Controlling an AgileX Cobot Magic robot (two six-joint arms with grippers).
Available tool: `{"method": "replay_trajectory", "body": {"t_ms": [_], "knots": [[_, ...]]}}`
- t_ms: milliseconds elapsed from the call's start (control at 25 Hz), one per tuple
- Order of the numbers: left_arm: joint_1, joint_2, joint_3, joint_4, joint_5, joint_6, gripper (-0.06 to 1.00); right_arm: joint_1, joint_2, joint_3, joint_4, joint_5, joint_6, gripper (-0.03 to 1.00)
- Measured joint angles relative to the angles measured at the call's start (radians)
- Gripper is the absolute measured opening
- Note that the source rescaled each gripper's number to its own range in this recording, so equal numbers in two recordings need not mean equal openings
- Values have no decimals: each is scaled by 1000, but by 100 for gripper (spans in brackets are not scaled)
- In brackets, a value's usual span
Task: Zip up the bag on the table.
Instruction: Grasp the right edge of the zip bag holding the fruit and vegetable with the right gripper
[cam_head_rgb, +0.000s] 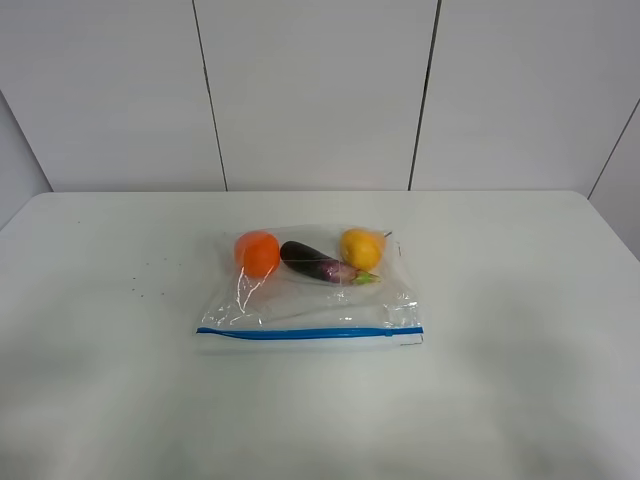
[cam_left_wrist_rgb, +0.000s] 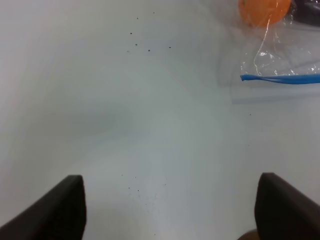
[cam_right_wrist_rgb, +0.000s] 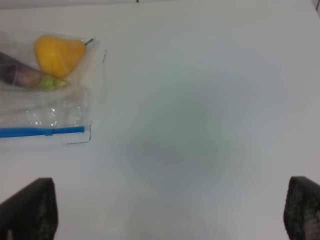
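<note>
The clear plastic bag lies flat in the middle of the white table, its blue zip strip along the near edge. An orange fruit, a purple eggplant and a yellow fruit show through it. No arm appears in the high view. The left gripper hovers open over bare table, with the bag's left corner well ahead of it. Over the table to the right of the bag, the right gripper is open too. Both have nothing between their fingers.
A few tiny dark specks dot the table left of the bag. White wall panels stand behind the table's far edge.
</note>
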Motion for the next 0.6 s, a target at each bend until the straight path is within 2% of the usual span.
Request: {"method": "replay_trajectory", "body": {"t_ms": [280, 400, 600], "knots": [[0, 0, 0, 0, 0, 0, 100, 0, 56, -8, -1, -1, 0, 100], [0, 0, 0, 0, 0, 0, 100, 0, 190, -75, 5, -1, 0, 100], [0, 0, 0, 0, 0, 0, 100, 0, 545, -247, 57, 2, 0, 100]]}}
